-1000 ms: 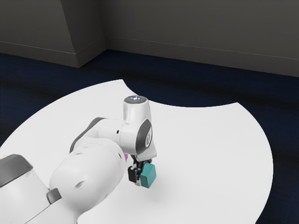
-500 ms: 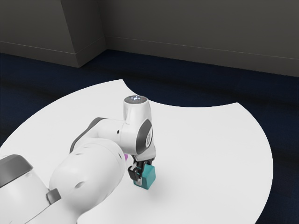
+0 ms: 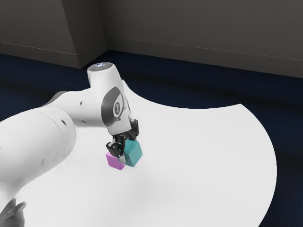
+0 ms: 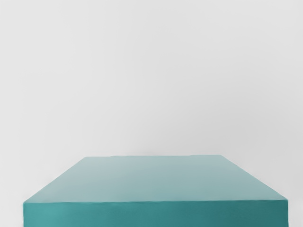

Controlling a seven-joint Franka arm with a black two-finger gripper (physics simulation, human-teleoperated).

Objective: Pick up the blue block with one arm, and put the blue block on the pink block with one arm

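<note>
Two cubes sit left of centre in the exterior view. The small matte pink block [image 3: 112, 161] rests on the white rounded surface [image 3: 213, 156]. The solid teal-blue block [image 3: 133, 153] hangs just beside it toward the frame's right, a shade higher; whether they touch I cannot tell. The black two-finger claw [image 3: 124, 147] is clamped on the blue block from above. Further back, the white arm [image 3: 38, 137] enters from the left edge. I judge this the carry step, as the blue block is not yet centred over the pink. The next move calls for a short shift toward the frame's left, then a level descent before release.
</note>
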